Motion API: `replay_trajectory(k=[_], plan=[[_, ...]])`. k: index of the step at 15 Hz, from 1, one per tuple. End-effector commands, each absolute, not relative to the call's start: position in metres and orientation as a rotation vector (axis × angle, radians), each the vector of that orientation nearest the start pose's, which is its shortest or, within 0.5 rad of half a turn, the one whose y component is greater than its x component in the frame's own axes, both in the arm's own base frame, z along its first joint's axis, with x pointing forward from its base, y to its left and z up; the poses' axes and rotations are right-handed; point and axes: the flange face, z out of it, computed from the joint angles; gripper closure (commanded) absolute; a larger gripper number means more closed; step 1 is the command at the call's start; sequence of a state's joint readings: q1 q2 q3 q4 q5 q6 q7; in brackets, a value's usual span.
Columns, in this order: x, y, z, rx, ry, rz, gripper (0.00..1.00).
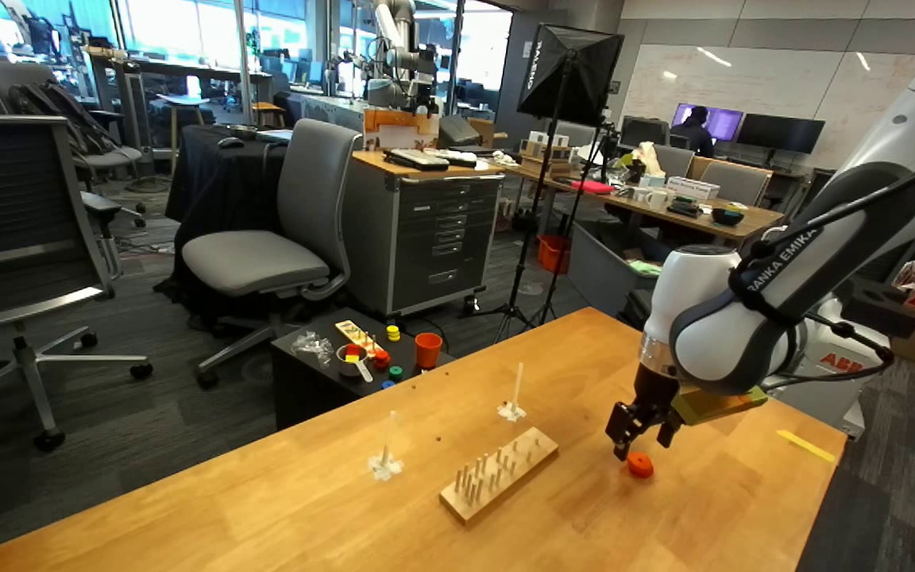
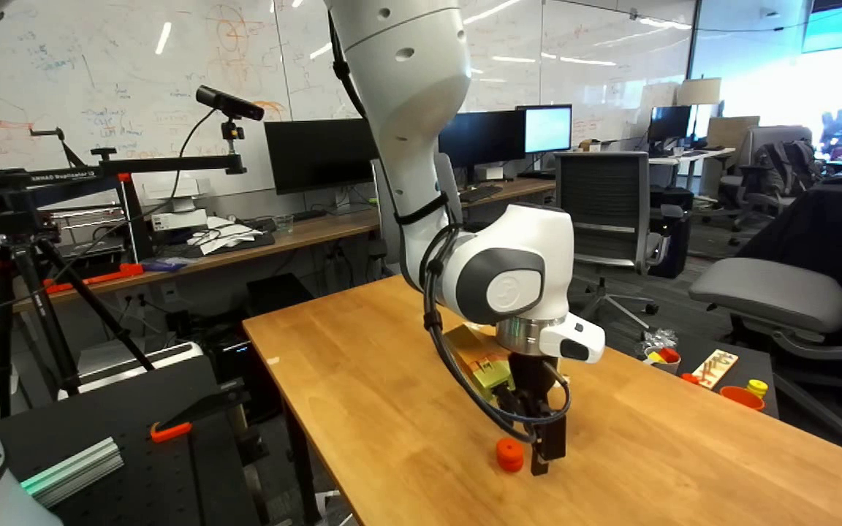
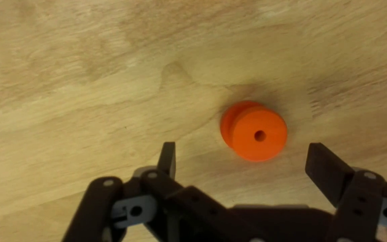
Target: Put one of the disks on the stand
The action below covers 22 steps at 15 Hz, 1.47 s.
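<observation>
In an exterior view the table (image 1: 267,508) fills most of the lower half. Arm (image 1: 723,338) runs from upper R down over it. Stand (image 1: 507,480): on table, lower ctr, slanting up to R. Gripper (image 1: 643,445): lower R, pointing down; jaws wide apart in wrist view, w/ nothing held. Single pegs (image 1: 518,385): two, upright, either side of ctr. Disks (image 1: 640,465): two, stacked on table nr gripper, well apart from stand; in wrist view, R of ctr, upper disk (image 3: 268,143) covers most of lower disk (image 3: 227,125), which shows at upper L.
</observation>
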<state>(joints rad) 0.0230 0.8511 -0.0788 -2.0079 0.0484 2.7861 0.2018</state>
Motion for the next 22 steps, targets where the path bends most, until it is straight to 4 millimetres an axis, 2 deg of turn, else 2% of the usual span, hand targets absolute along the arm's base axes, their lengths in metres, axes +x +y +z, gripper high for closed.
replay_trajectory(k=[1,4,5,6,7,8,10,12,13,15,18,22], plan=[[0.566,-0.031,0.019,-3.154,0.442,0.08,0.26],[0.567,-0.027,0.02,-3.149,0.44,0.079,0.47],[0.567,-0.026,0.021,-3.15,0.442,0.079,0.45],[0.567,-0.025,0.022,-3.146,0.444,0.08,0.16],[0.567,-0.024,0.023,-3.147,0.441,0.079,0.19],[0.566,-0.023,0.023,-3.148,0.441,0.078,0.18],[0.566,-0.022,0.024,-3.148,0.44,0.077,0.04],[0.565,-0.02,0.024,-3.15,0.433,0.079,0.0],[0.565,-0.018,0.024,-3.151,0.43,0.081,0.23],[0.565,-0.015,0.023,-3.154,0.42,0.081,0.27],[0.565,-0.012,0.024,-3.155,0.409,0.078,0.53],[0.565,-0.011,0.025,-3.155,0.407,0.077,0.82]])
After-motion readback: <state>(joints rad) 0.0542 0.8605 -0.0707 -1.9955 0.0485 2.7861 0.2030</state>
